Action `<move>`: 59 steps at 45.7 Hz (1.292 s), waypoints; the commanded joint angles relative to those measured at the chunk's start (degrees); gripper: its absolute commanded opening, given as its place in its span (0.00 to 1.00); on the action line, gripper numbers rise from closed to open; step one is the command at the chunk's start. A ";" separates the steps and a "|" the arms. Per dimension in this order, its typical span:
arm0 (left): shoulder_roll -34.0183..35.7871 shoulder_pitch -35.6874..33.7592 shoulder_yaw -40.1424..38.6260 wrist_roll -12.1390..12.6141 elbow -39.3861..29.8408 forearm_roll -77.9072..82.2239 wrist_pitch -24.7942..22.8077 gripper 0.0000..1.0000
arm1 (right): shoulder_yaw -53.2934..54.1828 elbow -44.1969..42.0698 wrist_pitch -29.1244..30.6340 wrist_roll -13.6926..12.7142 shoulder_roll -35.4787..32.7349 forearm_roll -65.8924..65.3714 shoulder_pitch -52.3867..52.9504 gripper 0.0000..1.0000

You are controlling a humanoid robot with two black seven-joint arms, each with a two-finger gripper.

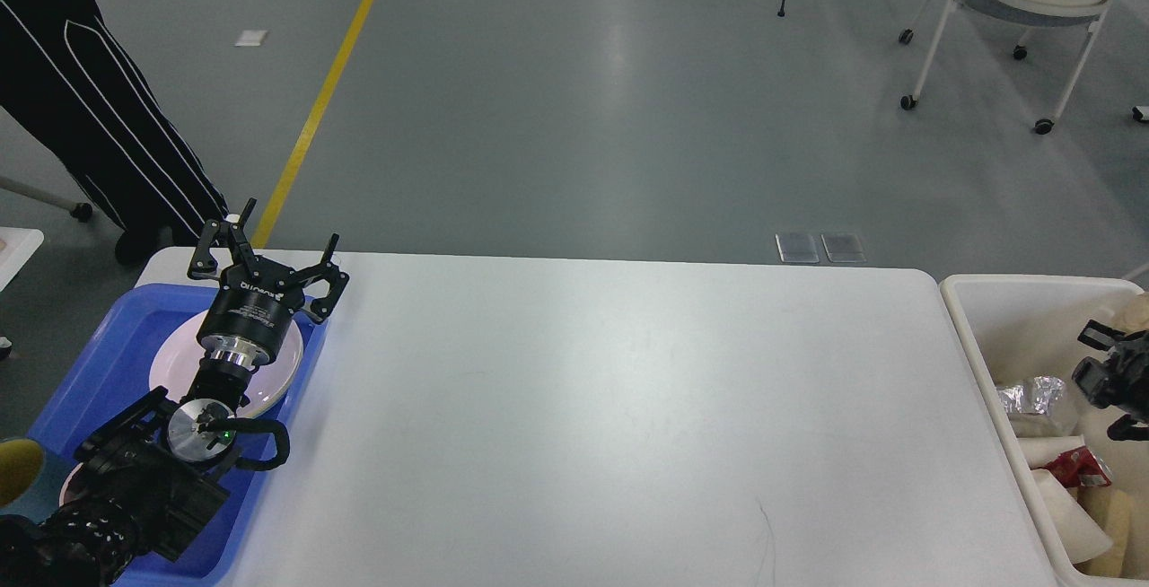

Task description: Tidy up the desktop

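While worktop (610, 407) lies bare between blue tray (99, 345) and bin (969, 336), we judge tidying near done. Left tool (265, 250) spread open, empty, over plate (269, 381). Right tool (1113, 372) at bin, grip unclear.

The right gripper (1116, 376) is running off the frame's right edge over the bin (974, 336), its fingers indistinguishable.
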 commanded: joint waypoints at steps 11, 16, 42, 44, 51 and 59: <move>0.00 0.00 0.00 0.00 0.00 -0.02 0.00 0.99 | 15.62 -6.11 -0.44 -0.66 -2.46 -0.36 -5.35 0.00; 0.00 0.00 0.00 0.00 0.00 -0.02 0.00 0.99 | 16.76 -7.43 -0.18 0.04 -2.99 -0.45 -6.50 0.30; 0.00 0.00 0.00 0.00 0.00 -0.02 0.00 0.99 | 17.29 -7.43 -0.09 0.13 -3.60 -0.62 -6.58 1.00; 0.00 0.00 0.00 0.00 0.00 -0.02 0.00 0.99 | 17.38 -7.43 0.00 0.13 -3.95 -0.62 -6.50 1.00; 0.00 0.00 0.00 0.00 0.00 -0.02 0.00 0.99 | 17.20 -7.52 0.08 0.13 -4.13 -0.45 -5.97 1.00; 0.00 0.00 0.00 0.00 0.00 -0.02 0.00 0.99 | 17.11 -7.52 1.13 0.04 -4.04 -0.62 -3.42 1.00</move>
